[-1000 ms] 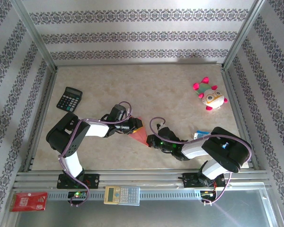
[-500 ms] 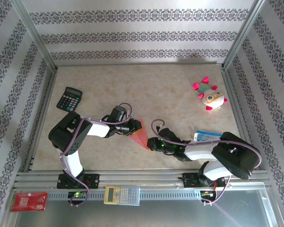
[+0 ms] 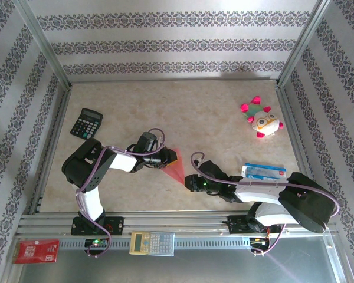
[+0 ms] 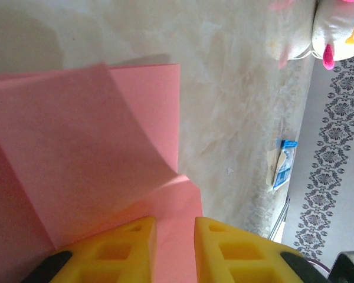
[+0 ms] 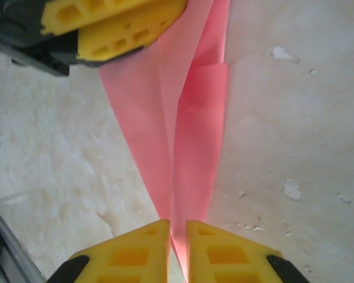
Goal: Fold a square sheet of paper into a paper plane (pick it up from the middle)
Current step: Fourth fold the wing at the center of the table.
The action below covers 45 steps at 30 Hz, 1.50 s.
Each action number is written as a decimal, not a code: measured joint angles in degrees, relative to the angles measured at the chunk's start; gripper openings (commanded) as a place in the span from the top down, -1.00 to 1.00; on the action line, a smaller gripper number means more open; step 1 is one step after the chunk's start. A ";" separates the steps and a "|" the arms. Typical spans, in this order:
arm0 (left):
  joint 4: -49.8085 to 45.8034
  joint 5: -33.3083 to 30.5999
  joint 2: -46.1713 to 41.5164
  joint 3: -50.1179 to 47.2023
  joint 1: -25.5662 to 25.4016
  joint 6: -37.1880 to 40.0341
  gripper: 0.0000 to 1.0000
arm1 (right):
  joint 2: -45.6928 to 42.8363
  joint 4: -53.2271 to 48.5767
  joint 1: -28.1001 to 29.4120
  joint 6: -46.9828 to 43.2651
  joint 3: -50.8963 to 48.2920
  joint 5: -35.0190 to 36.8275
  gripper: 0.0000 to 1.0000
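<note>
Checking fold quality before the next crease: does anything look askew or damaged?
The thin salmon-pink paper sheet, lying between the left hand and the right hand, looks uneven. Its folded layers splay apart instead of lying flat, and in the right wrist view their edges step out of line. No tears are visible.

The paper plane [image 3: 173,168] lies mid-table [image 3: 194,112]. The left gripper [image 3: 168,158] is at its rear-left end and the right gripper [image 3: 187,182] at its front tip. The calculator [image 3: 85,124] is well left of it, and the plush toy [image 3: 261,121] is right of it and behind.

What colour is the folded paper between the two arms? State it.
Salmon pink, plain; the paper shows best in the right wrist view.
</note>
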 measured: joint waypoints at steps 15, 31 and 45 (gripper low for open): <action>1.20 0.74 0.22 -0.44 0.28 0.79 0.49 | -4.79 -10.82 2.14 -5.92 6.16 5.11 0.63; 3.02 1.29 0.42 -1.18 0.44 0.98 0.49 | 5.81 -12.41 1.81 -10.14 12.28 -1.18 0.84; 3.21 1.81 0.48 -1.27 0.74 1.03 0.49 | 6.47 -12.09 -1.05 -9.75 11.19 -3.02 0.88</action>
